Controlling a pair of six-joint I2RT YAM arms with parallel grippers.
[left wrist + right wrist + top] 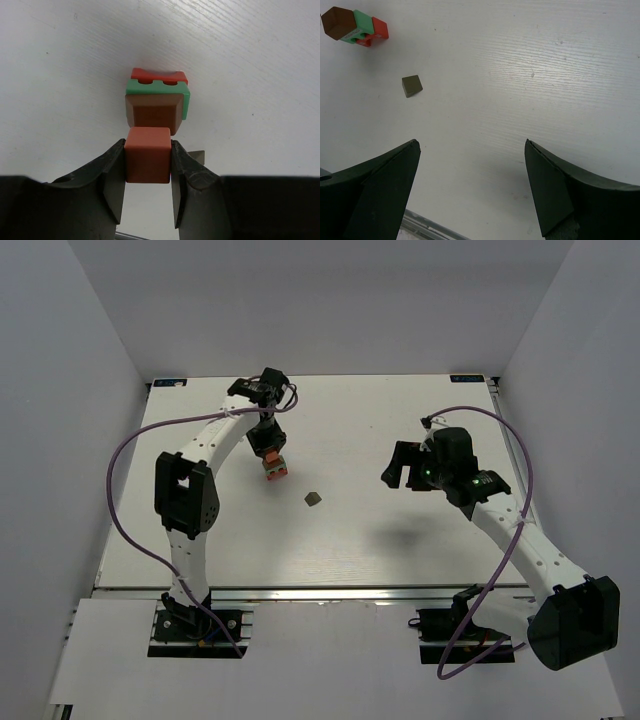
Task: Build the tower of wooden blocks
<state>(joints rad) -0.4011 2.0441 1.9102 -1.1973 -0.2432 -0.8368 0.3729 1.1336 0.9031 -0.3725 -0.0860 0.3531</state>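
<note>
**Orange cube held right over the little tower**

The white surface (pixel 400 560) is the biggest thing here. White walls (pixel 60 390) stand at its left, far and right sides. The left arm (pixel 185 495) bends over to the far left part. The right arm (pixel 530 550) reaches in from the right.

The right end effector (pixel 471 145) is wide open and holds nothing. It hangs over bare surface, with lots of free room under it and all around it. No edge is close to it.

The left end effector (pixel 148 167) pinches the orange cube (pixel 148 154), with one finger on each side. It is well away from every edge of the surface. Right under the cube stands the tower (pixel 157 102). It has a brown piece (pixel 152 114) on top, a green slab (pixel 186 97) under that, and a red piece (pixel 159 76) at the bottom. The cube looks lined up with the brown piece. I cannot tell if they touch.

A loose brown piece (pixel 313 499) lies alone on the surface between the two end effectors, nearer the left one. It is near the tower but not touching it, with free room all around.
</note>
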